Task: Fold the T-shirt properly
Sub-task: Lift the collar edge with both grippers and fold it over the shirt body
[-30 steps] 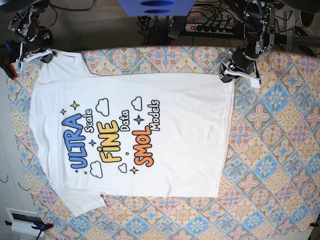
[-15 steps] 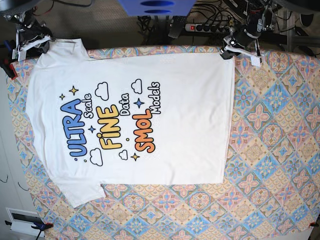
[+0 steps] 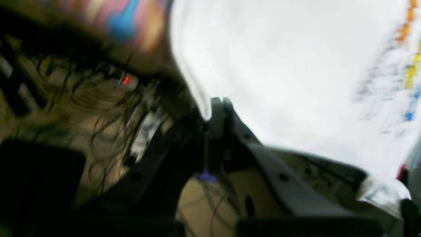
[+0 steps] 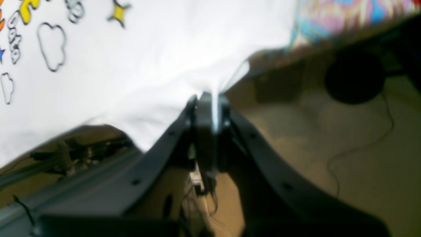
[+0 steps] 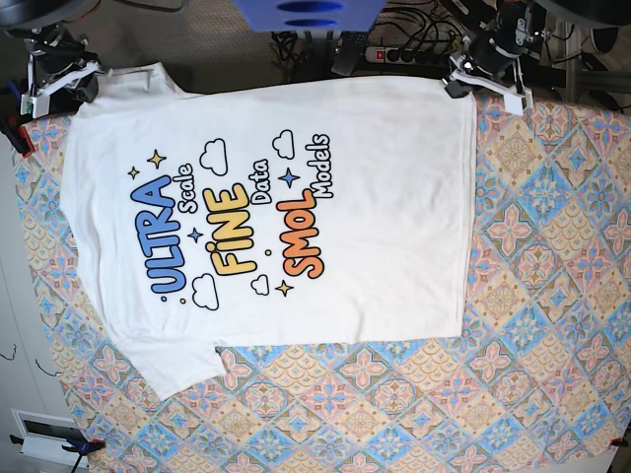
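Note:
The white T-shirt (image 5: 296, 207) lies print-up on the patterned table, its far edge lifted past the table's back edge. Its blue, yellow and orange lettering faces up. My left gripper (image 5: 473, 79), on the base view's right, is shut on the shirt's far hem corner; in the left wrist view (image 3: 217, 112) white cloth (image 3: 289, 65) runs into the closed jaws. My right gripper (image 5: 61, 79), on the base view's left, is shut on the far shoulder or sleeve; the right wrist view (image 4: 207, 112) shows cloth (image 4: 148, 75) pinched between the fingers.
The table wears a colourful tile-patterned cloth (image 5: 552, 296). Behind its back edge are a power strip (image 5: 414, 54), cables and a blue object (image 5: 308, 14). A white box (image 5: 44, 434) sits at the near left corner.
Both grippers moved toward the back edge, dragging the shirt with them. The whole shirt shifted away from the front edge and slightly right, and its far edge rose.

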